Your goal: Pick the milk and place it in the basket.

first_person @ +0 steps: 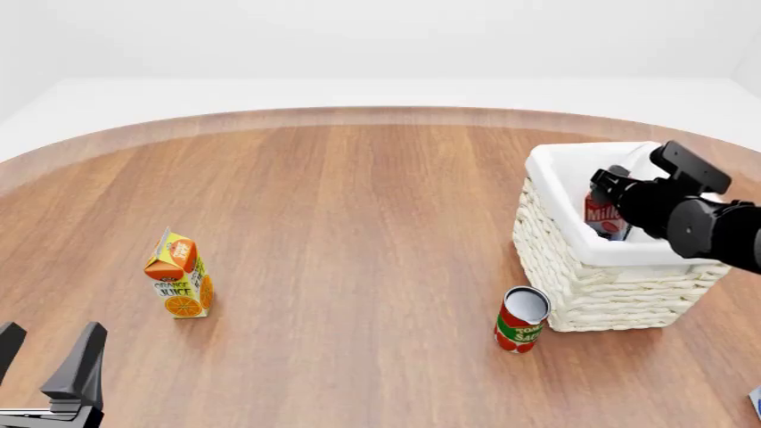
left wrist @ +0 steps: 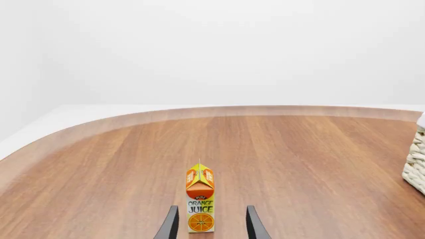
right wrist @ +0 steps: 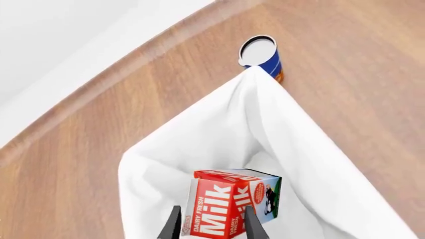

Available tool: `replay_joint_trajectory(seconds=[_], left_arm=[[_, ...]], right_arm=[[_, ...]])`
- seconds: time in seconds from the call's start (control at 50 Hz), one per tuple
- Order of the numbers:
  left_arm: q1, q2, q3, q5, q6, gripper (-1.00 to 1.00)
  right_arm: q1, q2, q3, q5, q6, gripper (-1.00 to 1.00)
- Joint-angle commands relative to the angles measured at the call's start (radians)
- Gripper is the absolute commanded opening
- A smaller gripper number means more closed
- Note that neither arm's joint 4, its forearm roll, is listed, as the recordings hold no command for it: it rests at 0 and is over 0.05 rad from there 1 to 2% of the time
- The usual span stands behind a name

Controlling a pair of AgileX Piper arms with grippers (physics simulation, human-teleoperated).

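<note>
Milk, the small gable-top carton (first_person: 604, 217) with red top and white lettering, sits inside the large white woven wicker basket (first_person: 594, 281), against the white cloth lining, with my right gripper open around it.

Left to right across the front view:

1. Left gripper (first_person: 45, 357), at 7 o'clock near the table edge: I see its two dark fingers spread apart with nothing between them. In the left wrist view the fingertips stand either side of the orange-and-yellow juice carton (left wrist: 200, 198), which is ahead of them and not touched.
2. Juice carton, at 9 o'clock, upright on the brown wooden tabletop (first_person: 356, 223), well apart from the basket.
3. Small red cylindrical can (first_person: 521, 319), just beside the basket's near left corner, upright.
4. Basket, at 3 o'clock, upright.
5. Right gripper (right wrist: 211, 219), reaching down into the basket: in the right wrist view its fingers are open around the carton's red face.

A blue cylindrical can (right wrist: 263, 58) stands beyond the basket's far corner in the right wrist view.
</note>
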Motion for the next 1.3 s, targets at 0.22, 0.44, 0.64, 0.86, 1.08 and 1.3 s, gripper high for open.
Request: replay_joint_trajectory(seconds=[0.22, 0.44, 0.64, 0.86, 1.08, 1.3], left_arm=[[0.0, 0.0, 0.0, 0.0, 0.0, 1.0], [0.0, 0.0, 0.0, 0.0, 0.0, 1.0], [0.0, 0.0, 0.0, 0.0, 0.0, 1.0], [0.0, 0.0, 0.0, 0.0, 0.0, 1.0], [0.0, 0.0, 0.0, 0.0, 0.0, 1.0], [0.0, 0.0, 0.0, 0.0, 0.0, 1.0]], right_arm=[[0.0, -0.023, -0.016, -0.003, 0.029, 1.0], [0.012, -0.046, -0.013, 0.008, 0.027, 1.0], [0.023, -0.081, -0.002, 0.028, 0.02, 1.0], [0.027, -0.133, 0.009, 0.066, -0.006, 1.0], [0.048, -0.204, 0.043, 0.104, -0.019, 1.0], [0.078, -0.291, 0.085, 0.15, -0.037, 1.0]])
